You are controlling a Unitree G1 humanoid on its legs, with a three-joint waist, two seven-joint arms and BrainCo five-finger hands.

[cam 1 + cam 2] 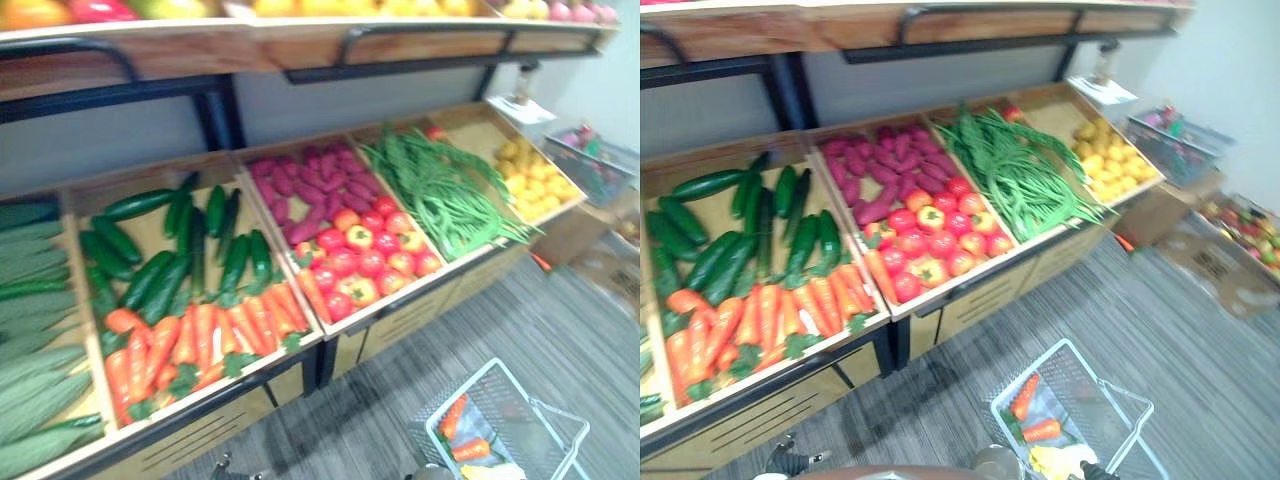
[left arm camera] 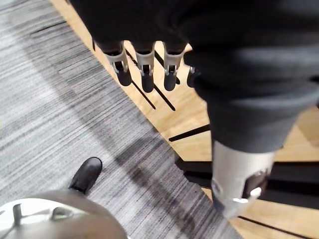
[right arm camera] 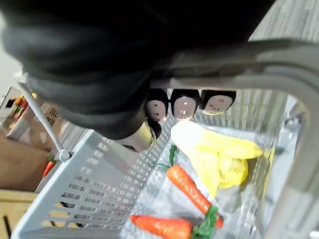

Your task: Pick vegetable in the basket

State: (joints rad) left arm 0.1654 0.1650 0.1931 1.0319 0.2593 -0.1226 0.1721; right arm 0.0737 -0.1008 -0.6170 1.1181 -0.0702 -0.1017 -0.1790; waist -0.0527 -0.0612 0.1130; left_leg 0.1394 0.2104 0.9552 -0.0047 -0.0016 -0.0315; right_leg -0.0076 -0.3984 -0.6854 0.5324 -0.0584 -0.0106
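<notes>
A white wire basket [image 1: 540, 413] hangs low at the right over the grey floor. My right hand [image 3: 184, 105] is shut on its handle [image 3: 249, 79], fingers curled round the bar. Two carrots [image 3: 192, 189] [image 3: 162, 226] and a pale yellow leafy vegetable [image 3: 219, 154] lie in the basket. The wooden stand in front holds bins of cucumbers [image 1: 170, 250], carrots [image 1: 200, 340], tomatoes [image 1: 365, 255], purple tubers [image 1: 310, 180] and green beans [image 1: 440, 190]. My left hand [image 2: 144, 69] hangs open, fingers straight, beside the stand's wooden front and holding nothing.
A bin of yellow produce [image 1: 535, 180] ends the stand at the right. Beyond it stand a grey wire crate [image 1: 590, 165] and a cardboard box of fruit [image 1: 1230, 250]. An upper shelf [image 1: 300, 40] overhangs the bins. Striped grey carpet runs along the stand's front.
</notes>
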